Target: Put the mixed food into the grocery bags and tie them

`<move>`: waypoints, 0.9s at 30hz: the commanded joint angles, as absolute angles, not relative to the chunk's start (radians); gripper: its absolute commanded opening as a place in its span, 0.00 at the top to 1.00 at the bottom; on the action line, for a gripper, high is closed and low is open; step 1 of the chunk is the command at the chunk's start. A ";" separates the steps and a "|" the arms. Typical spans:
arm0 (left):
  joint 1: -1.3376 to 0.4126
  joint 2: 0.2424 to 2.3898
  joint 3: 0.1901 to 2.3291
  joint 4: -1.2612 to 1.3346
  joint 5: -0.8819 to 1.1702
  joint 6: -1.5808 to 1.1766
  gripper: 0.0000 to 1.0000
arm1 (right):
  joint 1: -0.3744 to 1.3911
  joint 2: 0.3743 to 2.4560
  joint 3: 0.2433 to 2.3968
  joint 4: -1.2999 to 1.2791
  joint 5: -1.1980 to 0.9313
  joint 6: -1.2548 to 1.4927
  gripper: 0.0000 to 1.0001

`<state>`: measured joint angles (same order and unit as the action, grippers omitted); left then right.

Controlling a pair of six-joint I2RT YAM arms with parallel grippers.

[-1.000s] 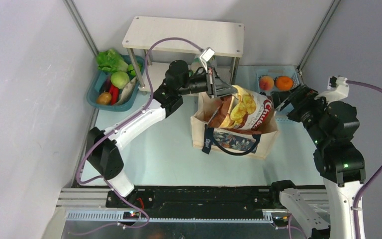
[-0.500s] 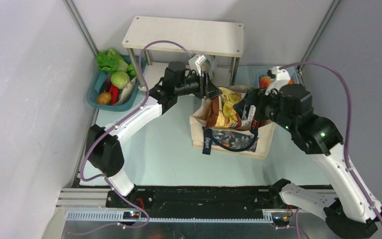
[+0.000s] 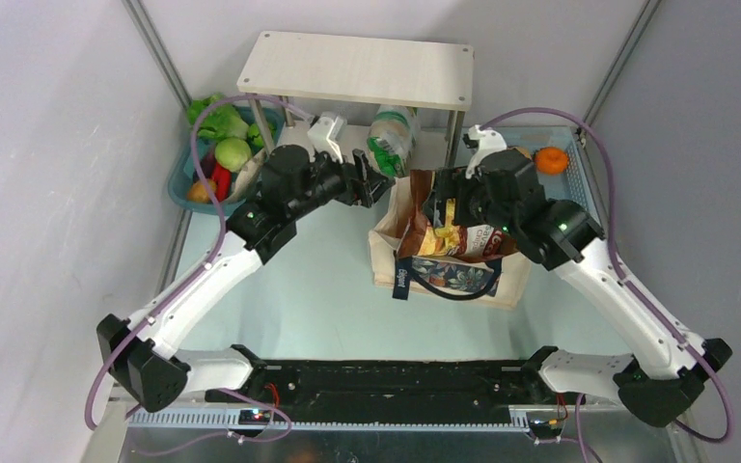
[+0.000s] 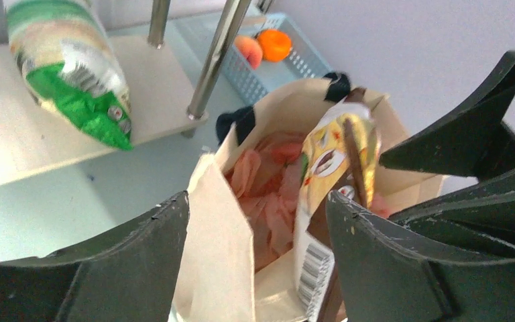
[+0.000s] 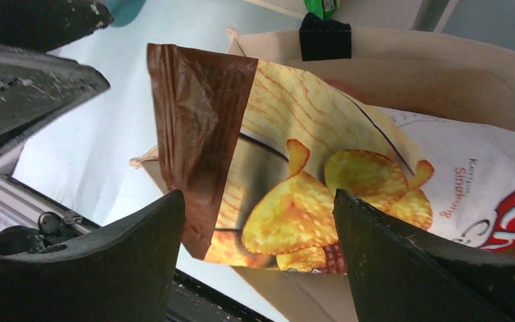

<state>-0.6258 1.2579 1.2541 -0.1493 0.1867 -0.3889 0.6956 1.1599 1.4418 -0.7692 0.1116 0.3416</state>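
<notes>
The beige canvas tote [image 3: 507,280] with navy handles stands open mid-table. The brown-yellow crisp packet [image 3: 449,236] stands in it, its top poking above the rim. In the left wrist view the thin pink bag [image 4: 268,191] lies inside the tote next to the crisp packet [image 4: 332,157]. My left gripper [image 3: 371,183] is open just left of the tote's rim and holds nothing; its jaws [image 4: 258,201] frame the tote's edge [image 4: 214,255]. My right gripper [image 3: 439,207] hangs open over the tote, with the crisp packet [image 5: 295,174] showing between its fingers [image 5: 258,198].
A green-and-white packet [image 3: 393,135] lies under the wooden shelf [image 3: 357,68]. A teal basket [image 3: 185,172] of vegetables sits at the back left. A blue basket [image 4: 278,70] with a peach [image 4: 248,48] and an orange [image 3: 551,159] sits at the back right.
My left gripper has let go of the crisp packet and drawn back to the left. The packet has sunk lower into the tote. My right arm has swung in over the tote.
</notes>
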 commanded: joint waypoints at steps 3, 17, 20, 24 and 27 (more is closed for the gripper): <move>-0.630 1.290 1.165 -0.196 0.171 -0.389 0.24 | 0.726 1.244 1.478 -0.759 0.210 0.360 0.17; -0.659 1.409 1.232 -0.293 0.200 -0.364 0.79 | 0.739 1.314 1.490 -0.750 0.363 0.362 0.18; -0.659 1.397 1.245 -0.353 0.198 -0.379 0.99 | 0.741 1.354 1.513 -0.771 0.455 0.355 0.18; -0.659 1.345 1.245 -0.418 0.207 -0.395 1.00 | 0.735 1.406 1.546 -0.782 0.546 0.334 0.24; -0.659 1.298 1.223 -0.428 0.212 -0.408 1.00 | 0.733 1.440 1.555 -0.786 0.511 0.313 0.31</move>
